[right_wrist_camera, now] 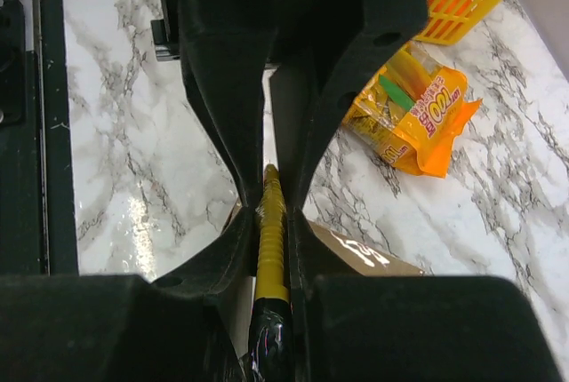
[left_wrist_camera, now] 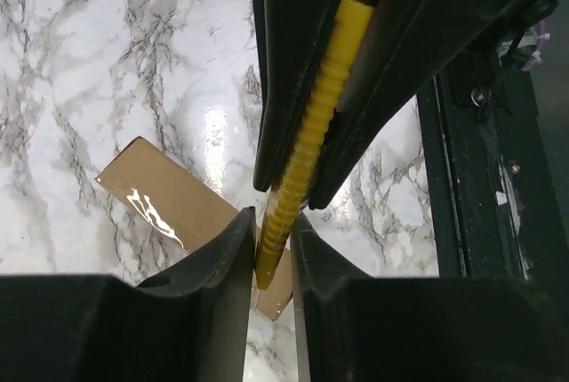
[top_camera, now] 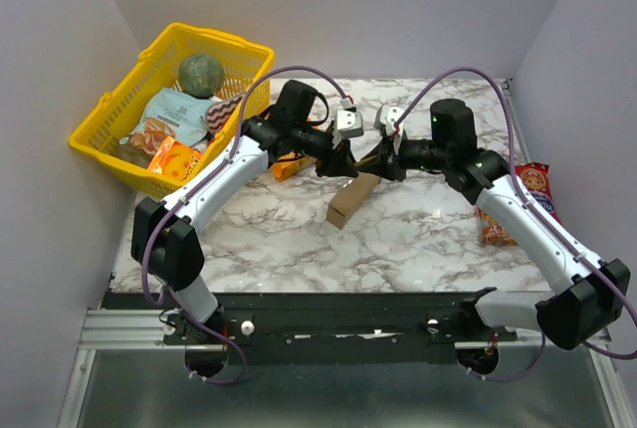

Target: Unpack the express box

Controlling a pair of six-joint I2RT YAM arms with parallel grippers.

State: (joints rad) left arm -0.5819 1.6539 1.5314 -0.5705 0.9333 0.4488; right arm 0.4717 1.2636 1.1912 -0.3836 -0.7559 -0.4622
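Note:
The express box is a small brown cardboard box lying on the marble table, below both grippers. It also shows in the left wrist view and the right wrist view. A yellow ribbed stick-like tool with a black taped end is held in the air between the grippers. My left gripper is shut on its tip. My right gripper is shut on its other part. The two grippers meet fingertip to fingertip above the box.
A yellow basket with a green ball and snack bags stands at the back left. An orange snack packet lies beside it. A red snack bag and another packet lie at the right. The black frame rail runs along the near edge.

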